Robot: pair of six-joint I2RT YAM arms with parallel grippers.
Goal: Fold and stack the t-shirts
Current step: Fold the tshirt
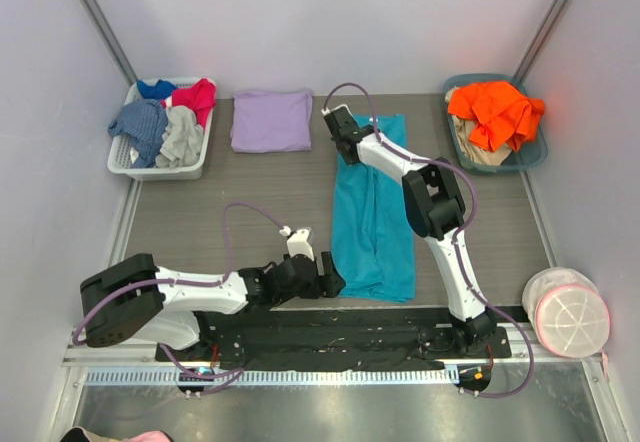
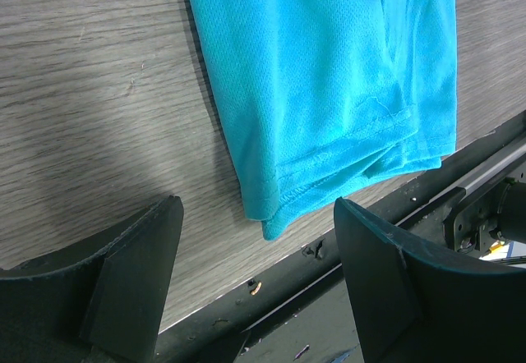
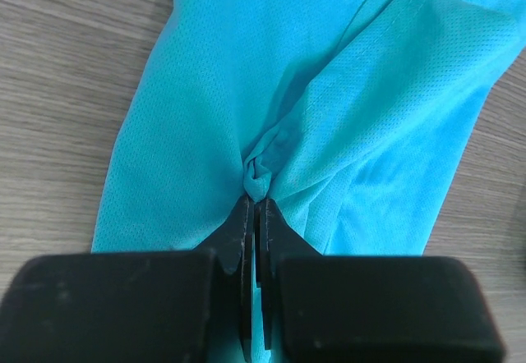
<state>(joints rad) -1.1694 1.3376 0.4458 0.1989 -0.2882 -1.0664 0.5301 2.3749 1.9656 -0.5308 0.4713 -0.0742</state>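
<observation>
Pinching the far end of the teal t-shirt (image 1: 372, 212), the right gripper (image 1: 338, 127) looks set to lead our fold.
From above, we see the shirt's long axis running far to near, its near hem beside the left gripper (image 1: 325, 274). Left wrist: jaws wide, hem corner between them, untouched. Right wrist: jaws clamped on bunched teal cloth.

Bright, even, diffuse light fills all three views. A broad soft shadow lies on the grey wood-grain table (image 2: 90, 59) in the left wrist view. The teal mesh-cloth t-shirt (image 3: 197, 92) shows a sharp weave, while the body of the black right claw (image 3: 253, 207) nearest the lens is blurred. The bright orange crumpled garment (image 1: 495, 112) tints the wall beside it reddish.
</observation>
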